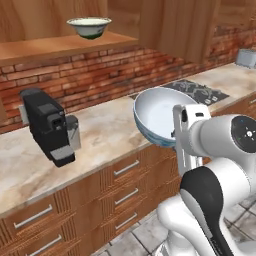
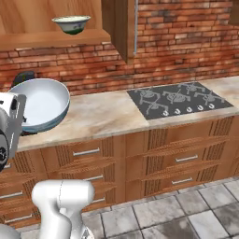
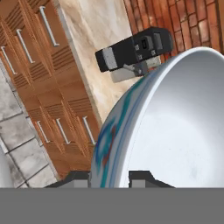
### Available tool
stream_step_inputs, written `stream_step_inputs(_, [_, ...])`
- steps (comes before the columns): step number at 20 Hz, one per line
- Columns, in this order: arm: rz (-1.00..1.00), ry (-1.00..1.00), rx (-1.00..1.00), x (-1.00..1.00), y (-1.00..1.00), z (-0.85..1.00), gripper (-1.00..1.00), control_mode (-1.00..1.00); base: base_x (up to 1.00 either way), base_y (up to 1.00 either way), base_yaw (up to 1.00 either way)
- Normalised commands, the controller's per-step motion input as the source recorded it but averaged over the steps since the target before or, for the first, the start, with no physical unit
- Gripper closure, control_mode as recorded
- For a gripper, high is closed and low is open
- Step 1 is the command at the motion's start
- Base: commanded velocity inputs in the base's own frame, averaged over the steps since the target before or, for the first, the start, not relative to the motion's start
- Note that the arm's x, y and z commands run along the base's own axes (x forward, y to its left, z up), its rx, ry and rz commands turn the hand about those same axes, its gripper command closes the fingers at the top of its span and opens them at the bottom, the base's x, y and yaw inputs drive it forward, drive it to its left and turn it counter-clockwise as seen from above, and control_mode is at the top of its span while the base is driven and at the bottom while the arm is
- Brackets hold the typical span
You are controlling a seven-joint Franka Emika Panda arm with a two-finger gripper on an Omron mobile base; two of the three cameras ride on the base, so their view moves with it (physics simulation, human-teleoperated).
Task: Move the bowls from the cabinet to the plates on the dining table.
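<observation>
White bowl (image 2: pixel 39 104) tilted at arm's end; pale bowl (image 2: pixel 71 24) on cabinet shelf (image 2: pixel 56 38)

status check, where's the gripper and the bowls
Gripper shut on blue-patterned bowl, held on edge over counter. Second bowl on cabinet shelf. Coffee machine nearby.

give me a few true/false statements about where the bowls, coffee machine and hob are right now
1. The pincer grips the white bowl by its rim. True.
2. The cream-green bowl lies on the counter. False: it sits on the cabinet shelf.
3. The held bowl is level. False: it is tipped on edge.
4. A black coffee machine stands on the counter. True.
5. A pan sits on the hob. False: nothing stands on it.
</observation>
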Motion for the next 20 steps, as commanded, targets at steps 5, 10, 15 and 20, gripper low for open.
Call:
stream_step_inputs(5, [0.00,0.00,0.00,0.00,0.00,0.00,1.00,1.00,0.00,-0.30,-0.47])
stream_step_inputs(10, [0.00,0.00,0.00,0.00,0.00,0.00,1.00,1.00,0.00,-0.28,-0.48])
stream_step_inputs(15, [0.00,0.00,0.00,0.00,0.00,0.00,1.00,1.00,0.00,-0.28,-0.49])
stream_step_inputs(20, [0.00,0.00,0.00,0.00,0.00,0.00,1.00,1.00,0.00,-0.26,-0.51])
